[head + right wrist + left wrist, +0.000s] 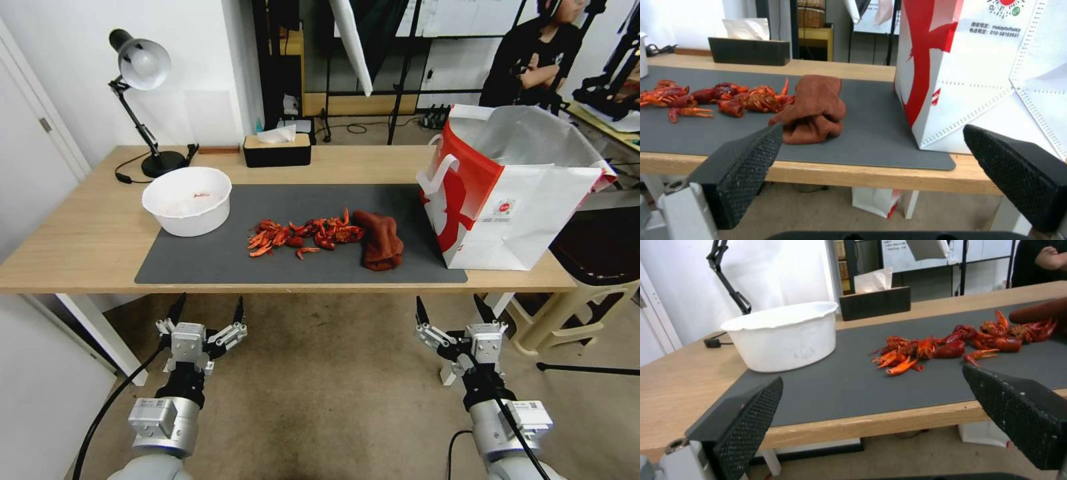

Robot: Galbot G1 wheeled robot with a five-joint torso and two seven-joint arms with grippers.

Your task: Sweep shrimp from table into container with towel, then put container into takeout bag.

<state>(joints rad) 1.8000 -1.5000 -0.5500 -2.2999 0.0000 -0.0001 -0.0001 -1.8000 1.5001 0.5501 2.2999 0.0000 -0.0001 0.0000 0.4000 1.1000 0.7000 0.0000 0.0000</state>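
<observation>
Jaws wide open on both grippers, holding nothing, low in front of the table (80, 247)

The left gripper (207, 313) faces the one white container (187, 200), the right gripper (457, 312) faces the one towel (381, 241), so each looks set for its own job. The towel touches the end of the shrimp (303, 235) pile, good for pushing them along the mat (220, 263) to the container. One takeout bag (517, 193) stands open at the right. The shrimp are too many to count
</observation>
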